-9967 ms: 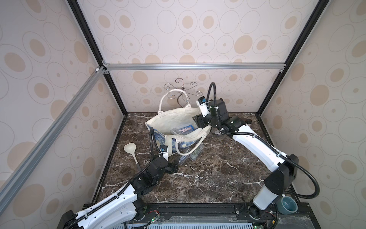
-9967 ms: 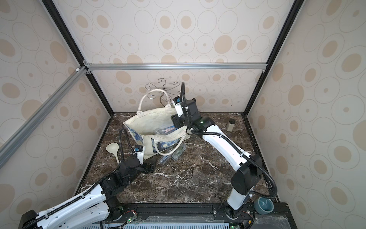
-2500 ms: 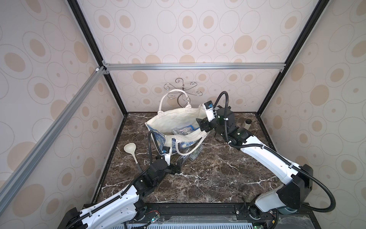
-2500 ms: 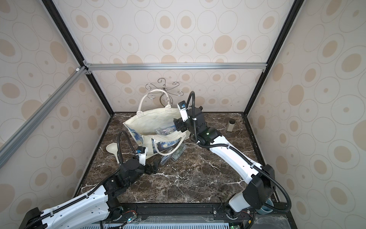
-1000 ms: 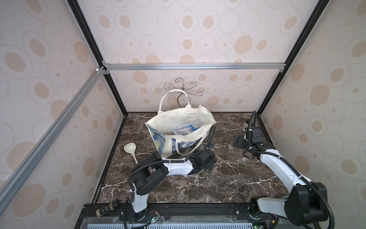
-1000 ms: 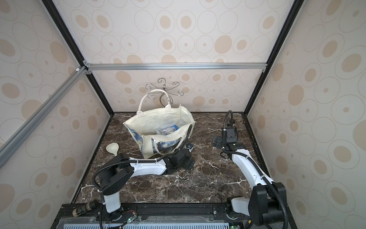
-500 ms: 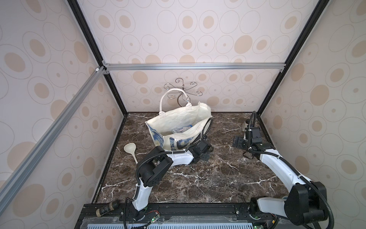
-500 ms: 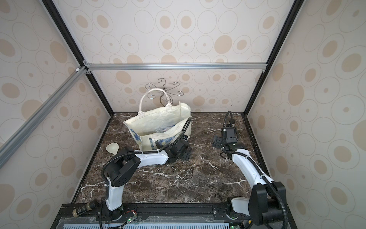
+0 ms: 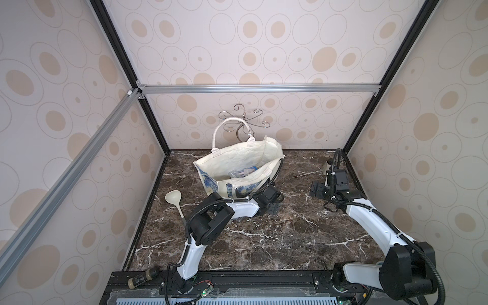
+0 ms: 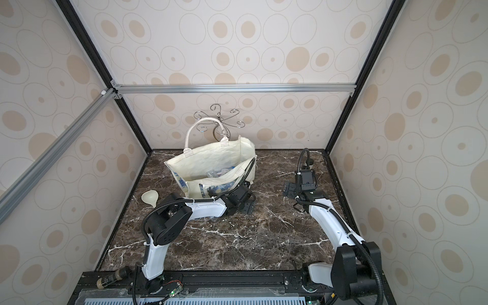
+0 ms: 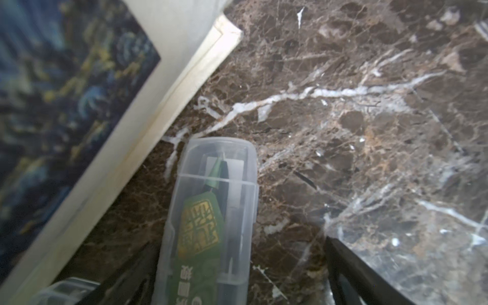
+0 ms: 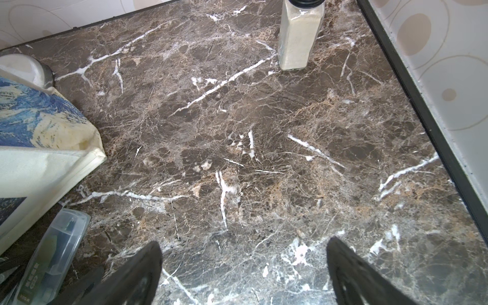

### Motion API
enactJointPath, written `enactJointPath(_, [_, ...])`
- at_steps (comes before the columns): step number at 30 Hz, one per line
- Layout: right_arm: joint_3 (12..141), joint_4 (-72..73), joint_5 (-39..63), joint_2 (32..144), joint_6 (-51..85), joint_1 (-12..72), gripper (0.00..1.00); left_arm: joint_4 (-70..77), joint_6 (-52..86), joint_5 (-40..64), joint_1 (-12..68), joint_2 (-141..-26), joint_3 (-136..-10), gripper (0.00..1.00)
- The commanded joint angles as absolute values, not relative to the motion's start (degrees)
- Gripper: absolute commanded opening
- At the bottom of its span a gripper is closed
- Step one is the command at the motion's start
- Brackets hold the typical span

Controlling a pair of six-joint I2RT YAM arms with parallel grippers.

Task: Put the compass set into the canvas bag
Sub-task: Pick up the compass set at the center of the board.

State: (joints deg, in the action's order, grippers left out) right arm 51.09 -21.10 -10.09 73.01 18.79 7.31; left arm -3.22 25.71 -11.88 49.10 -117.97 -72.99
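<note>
The compass set point(image 11: 211, 216) is a clear plastic case with a green card inside. It lies flat on the marble against the front of the canvas bag point(image 9: 237, 158). The bag stands open, cream with a blue swirl print point(image 11: 66, 79). My left gripper point(image 11: 243, 277) is low over the case and open. The case lies between its fingers, close to one finger point(image 11: 132, 272) and well apart from the other. In both top views the left gripper point(image 9: 272, 203) hides the case. My right gripper point(image 12: 244, 266) is open over bare marble to the right point(image 9: 318, 191).
Clear packets point(image 9: 243, 171) lie inside the bag. A second clear case point(image 11: 66, 287) sits beside the compass set. A cream ladle point(image 9: 173, 196) lies left of the bag, a spice bottle point(image 12: 299, 34) stands at the back right, and a wire hook stand point(image 9: 243, 118) is behind the bag.
My left gripper has drawn back toward the bag's front and settled over the case, its jaws narrowing slightly. The right arm has moved from beside the bag to the right.
</note>
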Motion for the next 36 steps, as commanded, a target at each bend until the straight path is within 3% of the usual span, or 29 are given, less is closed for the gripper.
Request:
enactJointPath(1, [50.40,-21.63,-10.46,72.73,18.87,6.94,0.99,-3.20,25.50,-10.21,49.12,-117.24,-71.34,0.86])
enactJointPath(8, [49.30,-20.19,-10.84,71.09,19.51,7.00,0.99,-3.34,25.18,-10.63,50.15,-117.06,-69.96,0.59])
enactJointPath(14, [48.52,-19.69,-11.68,69.53,19.51,6.97,0.99,-4.21,22.35,-12.74,52.30,-118.28,-71.14,0.47])
enactJointPath(36, [49.67,-19.95,-8.97,71.89,20.06,6.99,0.99,10.61,9.94,-9.87,59.77,-103.91,-64.67,0.45])
